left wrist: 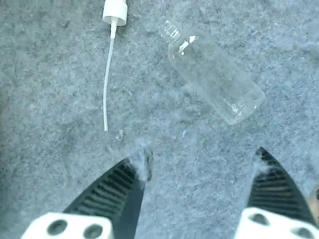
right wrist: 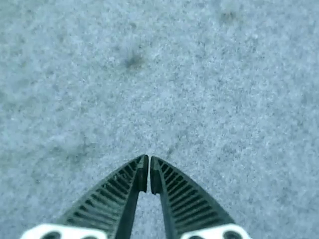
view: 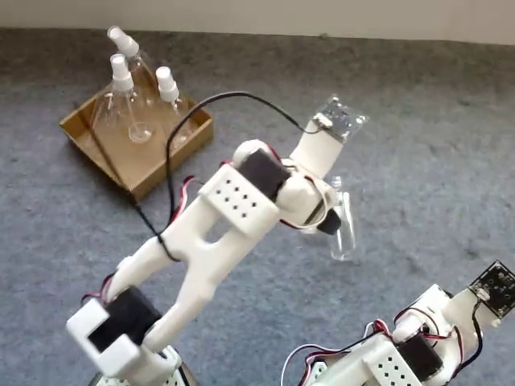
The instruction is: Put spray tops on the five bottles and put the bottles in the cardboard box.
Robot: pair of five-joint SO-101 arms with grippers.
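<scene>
Our left gripper (left wrist: 199, 155), fingers (left wrist: 117, 194) spread wide, hangs nearer than our pinched-shut right gripper (right wrist: 149, 174) to the capless bottle (left wrist: 214, 77), which lies just ahead of those fingers, long axis slanting across their gap, spray top (left wrist: 113, 11) alongside.

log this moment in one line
left hand: open near bottle | bottle: lying uncapped, spray top beside | right hand: shut | box: three capped bottles

The right gripper (right wrist: 149, 175), two black ribbed plastic fingers (right wrist: 119, 199) on white mounts, hangs over the grey fuzzy carpet-like table covering (right wrist: 214, 84). Its tips are pressed together. A small darker fleck (right wrist: 133, 61) marks the fabric beyond them.
</scene>
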